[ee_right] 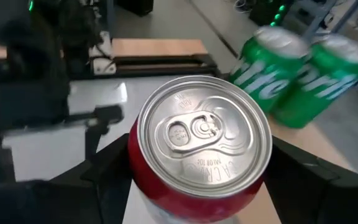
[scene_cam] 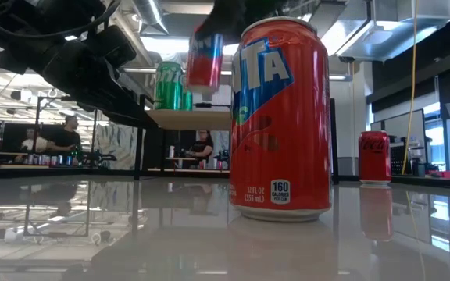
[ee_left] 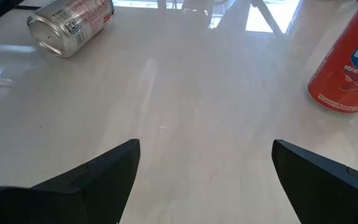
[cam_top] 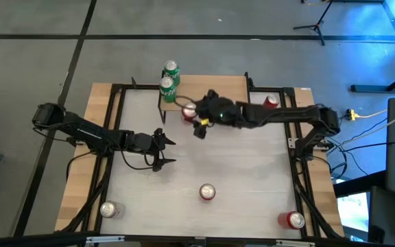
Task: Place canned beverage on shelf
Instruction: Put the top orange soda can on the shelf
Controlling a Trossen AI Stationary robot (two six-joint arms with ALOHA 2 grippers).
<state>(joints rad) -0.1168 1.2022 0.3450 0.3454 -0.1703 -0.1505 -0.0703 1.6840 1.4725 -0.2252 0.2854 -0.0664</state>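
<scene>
A red can (ee_right: pixel 201 146) sits clamped in the right gripper (ee_right: pixel 197 168), held just beside the two green cans (cam_top: pixel 169 76) on the shelf (cam_top: pixel 214 86) — while the left gripper (cam_top: pixel 164 152) hangs wide apart over the tabletop (cam_top: pixel 238 165), holding nothing.

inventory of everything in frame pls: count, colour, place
shelf: 1, light wood on black legs, far edge of table, centre
green cans: 2, green, upright, side by side at the shelf's left end
held can: 1, red with silver top, between the right gripper's fingers, at the shelf just right of the green cans
orange-red can: 1, upright, near-centre of table
red cola can: 1, upright, far right by the frame
red can: 1, near-right corner
silver can: 1, on its side, near-left corner
table: 1, pale top, black frame
people: at least 2, room behind
left gripper: open, empty, left-centre over table
right gripper: shut on held can
</scene>
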